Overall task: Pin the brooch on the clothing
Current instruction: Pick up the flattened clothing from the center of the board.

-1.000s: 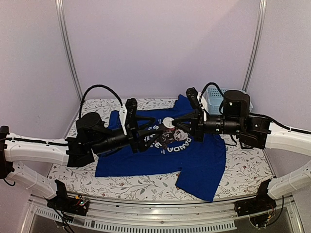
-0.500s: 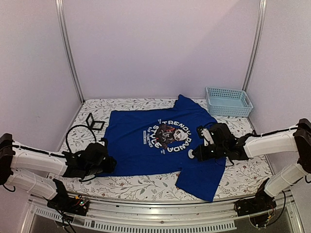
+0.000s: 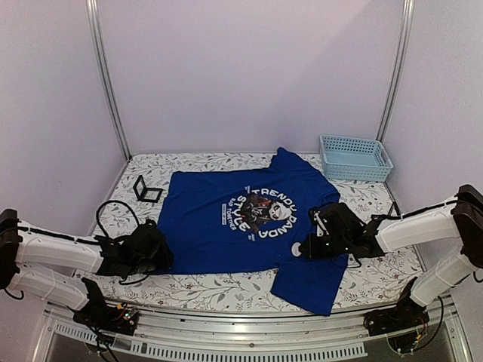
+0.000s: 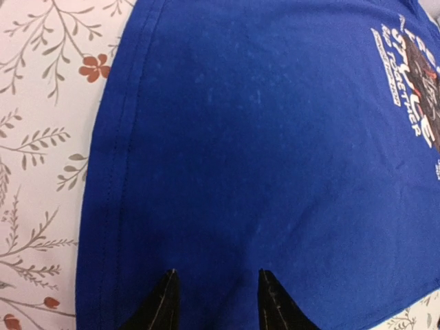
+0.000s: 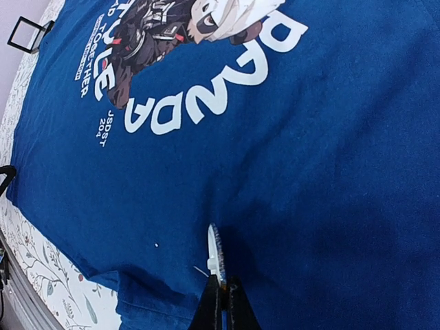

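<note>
Down from over the chest print (image 3: 263, 211) a second ago, the left pincer (image 3: 166, 253) and the right pincer (image 3: 305, 247) now lie low at either side of the T-shirt (image 3: 219, 241). The shirt has stayed spread flat beneath them on the flowered counter (image 3: 226, 289). Over the last half second the right pincer has slid slightly toward the near edge.

In the top view the royal-blue T-shirt fills the middle of the counter, with its panda print and ring of white lettering close to the centre.

At 8 o'clock the left pincer sits at the shirt's edge. Its wrist view shows two black fingertips (image 4: 165, 302) standing apart on the blue cloth, just inside a stitched hem. It is open, with smooth fabric showing in the gap.

At 4 o'clock the right pincer is closed on the brooch (image 5: 216, 253) — a thin white disc seen edge-on, gripped by its lower rim and held upright over plain blue cloth, to the side of the word PANDA. Whether the disc touches the fabric cannot be told.

At 2 o'clock, against the back wall and clear of the shirt, stands a pale-blue basket (image 3: 355, 160) — its open top shows only its own latticed floor. At 10 o'clock a small black frame (image 3: 148, 188) sits on the counter just beside the shirt's edge.
</note>
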`<state>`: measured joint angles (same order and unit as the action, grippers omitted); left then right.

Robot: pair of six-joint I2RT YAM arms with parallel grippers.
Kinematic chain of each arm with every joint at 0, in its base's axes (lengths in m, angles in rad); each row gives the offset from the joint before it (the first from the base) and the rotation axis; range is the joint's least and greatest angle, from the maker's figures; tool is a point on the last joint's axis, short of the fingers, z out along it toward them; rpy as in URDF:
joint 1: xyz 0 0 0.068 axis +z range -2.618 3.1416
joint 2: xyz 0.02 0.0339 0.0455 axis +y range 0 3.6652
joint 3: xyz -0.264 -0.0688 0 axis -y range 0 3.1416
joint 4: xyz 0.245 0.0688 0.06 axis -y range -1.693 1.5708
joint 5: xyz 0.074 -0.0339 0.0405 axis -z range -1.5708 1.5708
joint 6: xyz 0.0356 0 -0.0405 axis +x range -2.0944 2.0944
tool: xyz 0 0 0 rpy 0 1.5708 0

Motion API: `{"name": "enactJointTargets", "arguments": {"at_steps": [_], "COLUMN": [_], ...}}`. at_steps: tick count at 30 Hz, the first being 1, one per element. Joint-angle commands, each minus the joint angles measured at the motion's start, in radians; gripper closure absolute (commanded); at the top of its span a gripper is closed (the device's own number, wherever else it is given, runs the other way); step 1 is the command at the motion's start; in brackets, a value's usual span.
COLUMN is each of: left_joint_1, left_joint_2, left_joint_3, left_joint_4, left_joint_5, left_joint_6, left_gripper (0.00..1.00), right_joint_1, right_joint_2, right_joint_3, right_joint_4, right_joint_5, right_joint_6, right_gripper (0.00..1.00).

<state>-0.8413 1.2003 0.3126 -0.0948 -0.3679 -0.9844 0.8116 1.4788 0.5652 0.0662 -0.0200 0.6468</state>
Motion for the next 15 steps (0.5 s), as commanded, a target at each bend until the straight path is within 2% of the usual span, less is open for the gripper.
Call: {"name": "enactJointTargets", "arguments": {"at_steps": [1,9,12,13,15], "left_joint_1": [0.008,-0.024,-0.068,-0.082,-0.09], "left_joint_2": [-0.038,-0.114,-0.124,-0.127,-0.128], "left_joint_3": [-0.029,-0.026,0.022,0.045,0.088], "left_joint_4": [-0.26,-0.33,-0.38,-0.371,-0.209], "left_joint_5": [0.005,0.002,-0.104,-0.153,-0.185], "left_joint_6": [-0.136,-0.196,-0.201,-0.16,0.064], "left_gripper": [0.6,0.62,0.61,0.6,0.56], "right_joint_1": [0.024,0.025,0.021,0.012,-0.025], "right_joint_2": [-0.047,-0.147,-0.18,-0.188,-0.197], "right_joint_3": [-0.047,-0.068,-0.005,0.019,0.064], "right_joint_4": [-0.209,-0.263,-0.267,-0.266,-0.257], "right_joint_5": [0.009,-0.053,-0.036,-0.026,0.001], "right_joint_6": [0.058,0.072,0.027,-0.002,-0.08], "right_gripper": [1.0,1.0,1.0,1.0,1.0]}}
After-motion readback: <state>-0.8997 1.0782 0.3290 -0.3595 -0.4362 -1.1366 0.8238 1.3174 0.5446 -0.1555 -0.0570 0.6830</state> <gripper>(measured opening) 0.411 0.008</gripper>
